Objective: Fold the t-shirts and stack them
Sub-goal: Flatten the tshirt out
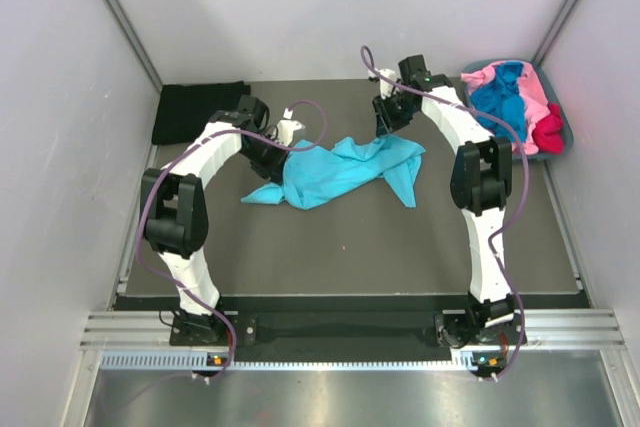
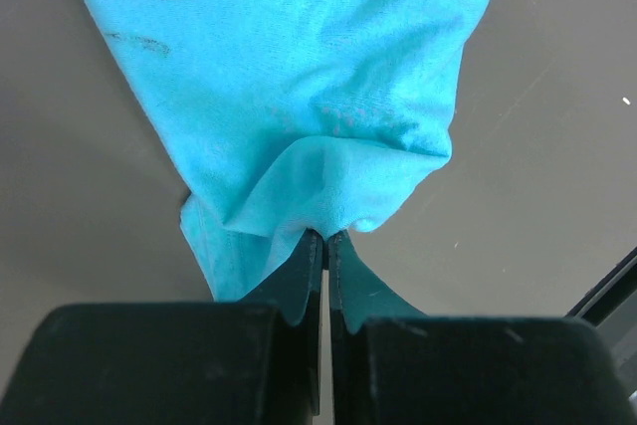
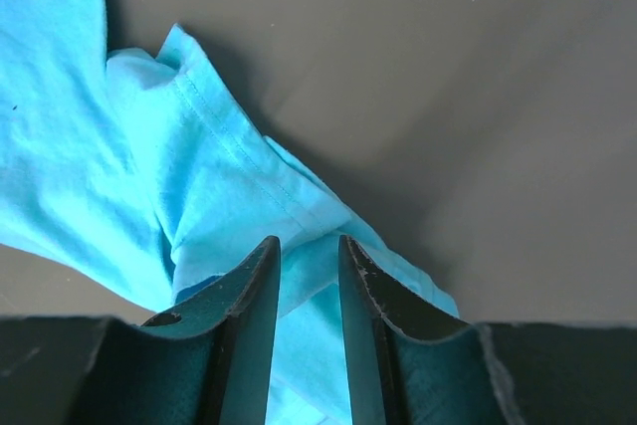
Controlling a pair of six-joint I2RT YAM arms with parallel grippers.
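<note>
Turquoise t-shirt [image 1: 335,172] lies crumpled at the middle of the surface [image 1: 400,247]. Left tool [image 2: 325,241], at its ten o'clock edge, is clamped together on a fold. Right tool [image 3: 309,246], at one o'clock, stands apart over the hem.

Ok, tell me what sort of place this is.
Probably a robot test cell, not a home: a left arm and right arm bolted to a metal rail, plain white walls boxing in a dark table, and a tub of t-shirts.
</note>
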